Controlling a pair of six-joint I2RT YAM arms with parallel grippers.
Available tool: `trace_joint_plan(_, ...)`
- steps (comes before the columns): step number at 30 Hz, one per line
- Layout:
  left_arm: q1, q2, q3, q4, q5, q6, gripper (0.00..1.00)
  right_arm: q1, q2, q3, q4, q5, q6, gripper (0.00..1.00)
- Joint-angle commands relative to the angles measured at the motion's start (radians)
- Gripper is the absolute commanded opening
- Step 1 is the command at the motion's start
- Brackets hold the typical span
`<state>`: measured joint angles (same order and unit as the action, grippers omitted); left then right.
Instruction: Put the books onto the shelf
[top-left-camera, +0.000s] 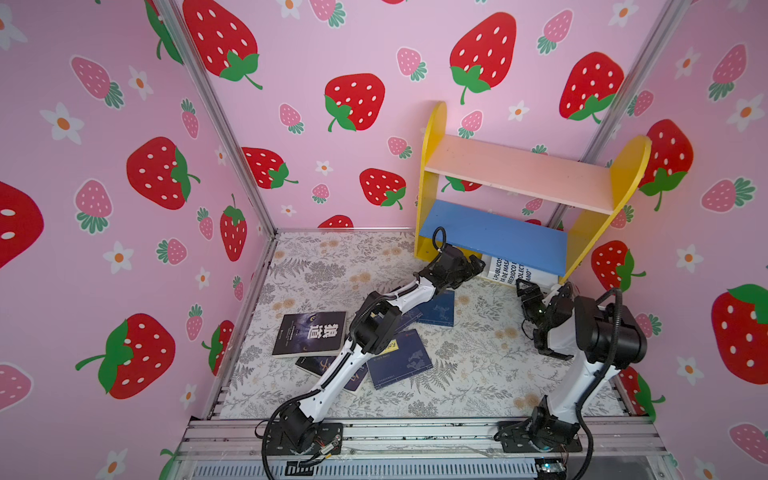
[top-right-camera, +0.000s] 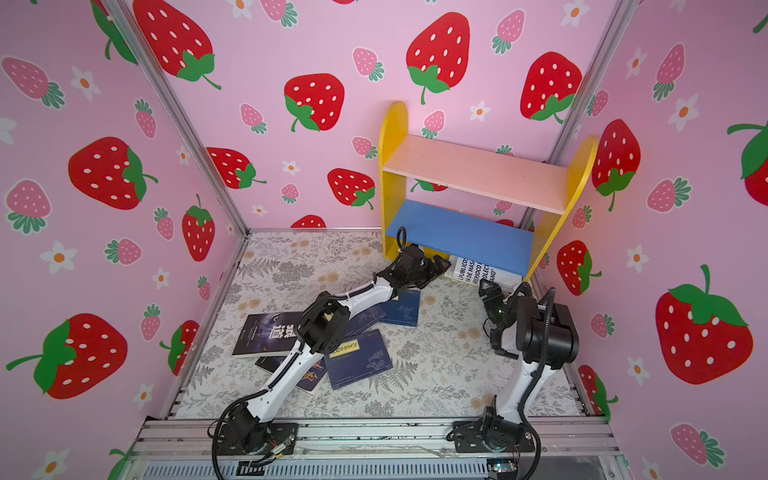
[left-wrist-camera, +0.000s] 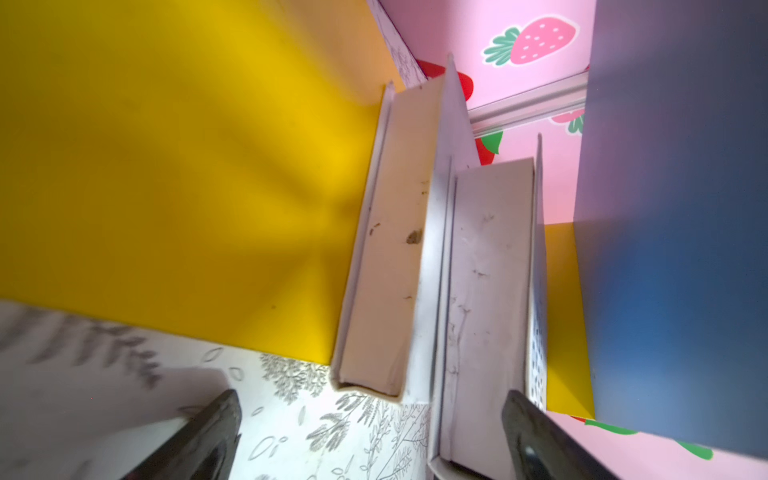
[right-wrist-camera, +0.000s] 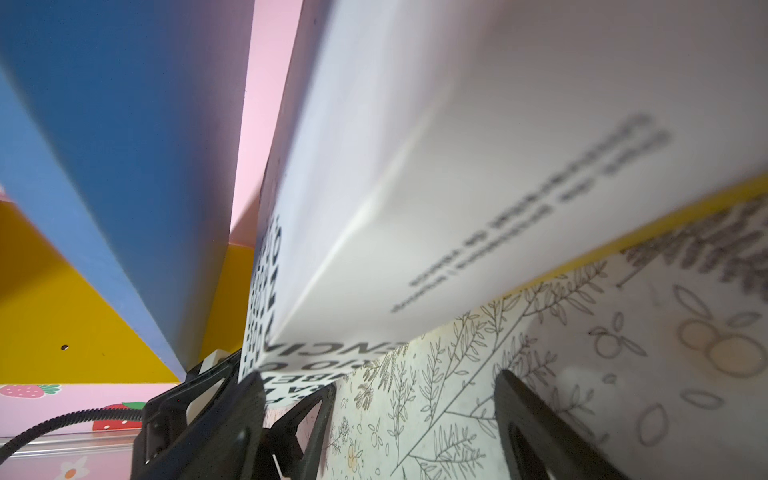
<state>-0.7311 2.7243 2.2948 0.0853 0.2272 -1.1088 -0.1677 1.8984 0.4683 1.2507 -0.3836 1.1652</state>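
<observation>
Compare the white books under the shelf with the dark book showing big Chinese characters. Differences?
Pose: the white books lie flat in a stack; the dark book lies flat, cover up.
Place: the white books sit under the blue board of the shelf; the dark book is out on the mat, overlapping another book.
Cover: white books carry black lettering; the dark book has pale characters.
The dark book rests on the mat, the white books on the yellow bottom board.

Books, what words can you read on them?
"狼道": on the dark book.
"PUBLICOS", "DE MASA": on the white book under the blue board; its other letters are cut off.
Yellow label on the navy book: too small to read.
Fine print on the white book, right wrist view: blurred.
</observation>
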Motion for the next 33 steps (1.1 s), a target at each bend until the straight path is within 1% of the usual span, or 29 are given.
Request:
trace_joint_plan(1,0.013,-0.043,-0.026,0.038,-0.036,0.040,0.99,-0.006,-0.031,-0.003,-0.050,0.004,0.001,0.87)
trace_joint_plan(3,0.015,-0.043,-0.047,0.041,-0.035,0.040,0.99,-0.007,-0.041,-0.005,-0.088,0.011,-0.007,0.86)
trace_joint_plan(4,0.016,-0.080,-0.062,0.049,-0.034,0.039,0.99,-0.006,-0.045,-0.008,-0.106,0.016,-0.006,0.85)
trace_joint_plan(9,0.017,-0.147,-0.176,0.092,-0.045,0.064,0.99,-0.006,-0.043,0.009,-0.184,0.044,-0.013,0.82)
trace_joint_plan(12,0.018,-0.199,-0.268,0.131,-0.051,0.079,0.99,-0.006,-0.023,0.021,-0.183,0.046,-0.002,0.81)
trace_joint_plan(16,0.017,-0.231,-0.345,0.173,-0.042,0.088,0.99,-0.006,0.009,0.032,-0.159,0.049,0.020,0.81)
trace_joint_plan(24,0.019,-0.212,-0.363,0.234,0.020,0.070,0.99,-0.006,0.074,0.048,-0.103,0.059,0.077,0.81)
trace_joint_plan(27,0.022,-0.210,-0.371,0.249,0.029,0.065,0.99,-0.006,0.063,0.035,-0.105,0.071,0.082,0.81)
trace_joint_plan(33,0.032,-0.219,-0.394,0.279,0.045,0.052,0.99,-0.006,0.015,0.012,-0.137,0.100,0.052,0.81)
